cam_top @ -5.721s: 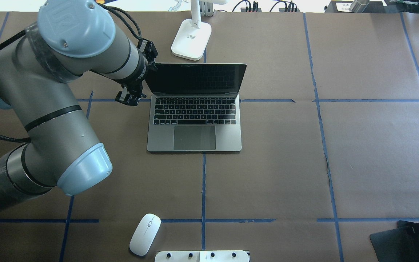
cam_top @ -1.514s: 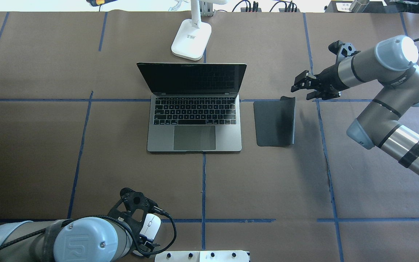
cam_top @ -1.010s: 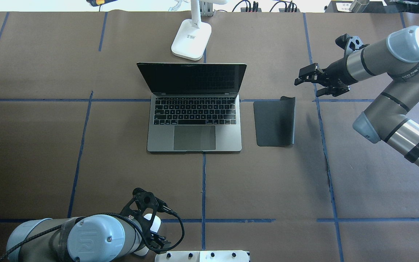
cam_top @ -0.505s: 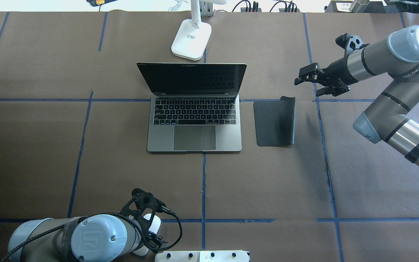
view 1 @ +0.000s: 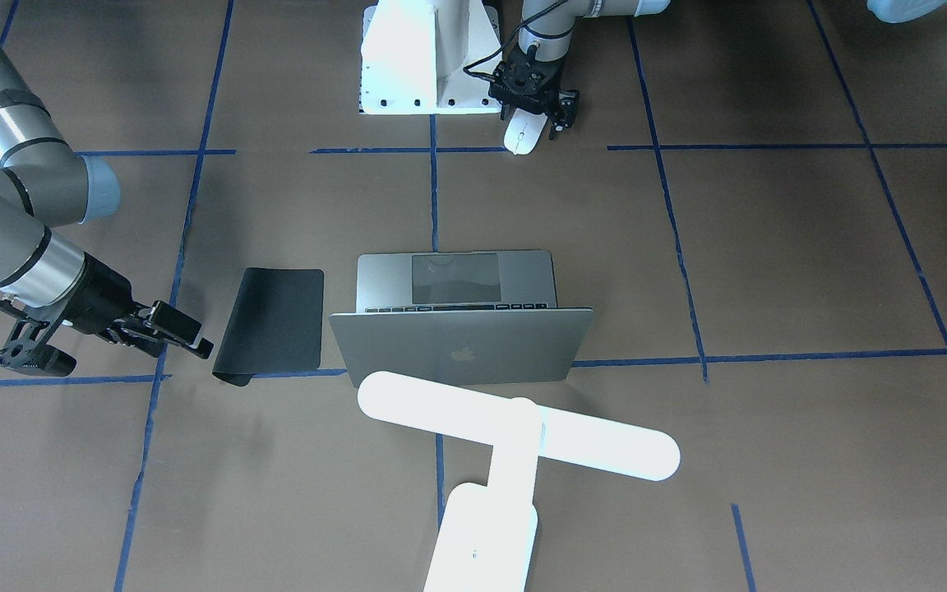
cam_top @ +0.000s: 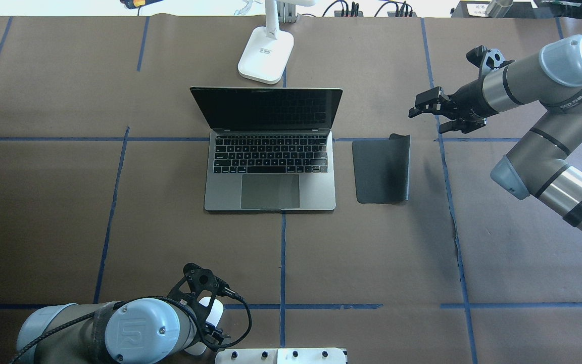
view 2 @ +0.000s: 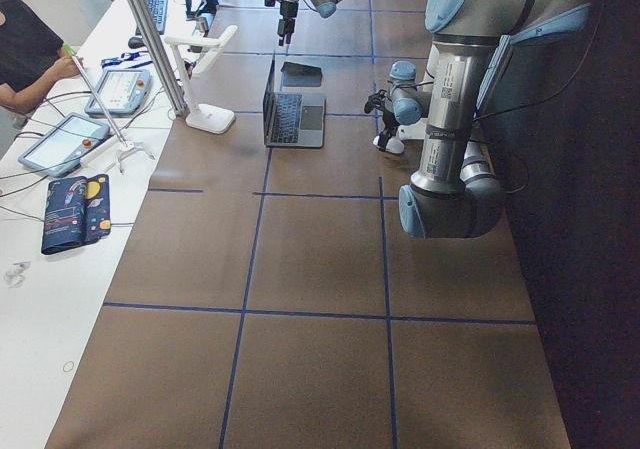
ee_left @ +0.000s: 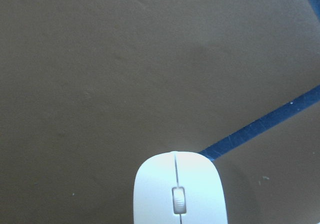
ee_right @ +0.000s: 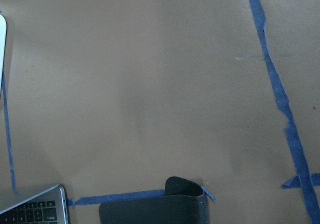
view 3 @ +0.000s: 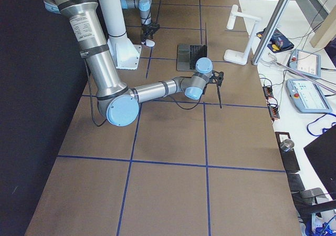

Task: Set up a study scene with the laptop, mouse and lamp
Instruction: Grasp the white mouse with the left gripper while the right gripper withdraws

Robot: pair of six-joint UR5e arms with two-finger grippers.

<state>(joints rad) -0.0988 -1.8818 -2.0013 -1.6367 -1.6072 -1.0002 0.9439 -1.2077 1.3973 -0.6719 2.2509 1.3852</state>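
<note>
The grey laptop [cam_top: 271,167] stands open mid-table, its apple-logo lid [view 1: 461,349] facing the front view. The white lamp [view 1: 515,436] stands behind it, its base [cam_top: 265,55] on the table. The white mouse [view 1: 523,134] lies near the robot's pedestal and fills the bottom of the left wrist view [ee_left: 177,194]. My left gripper [view 1: 535,115] is down over the mouse, open, with a jaw on either side of it. My right gripper [cam_top: 426,123] is open and empty, hovering just beyond the far right corner of the black mouse pad [cam_top: 382,172].
The mouse pad lies flat right of the laptop with its far right corner curled up [ee_right: 185,186]. The white bolted pedestal [view 1: 428,57] stands next to the mouse. A side bench with tablets [view 2: 65,139] and a person [view 2: 25,49] runs along the lamp's side.
Since 5.7 s ago my left arm left the laptop's lid and came down over the mouse; the right arm laid the pad beside the laptop. In the last second almost nothing moved.
</note>
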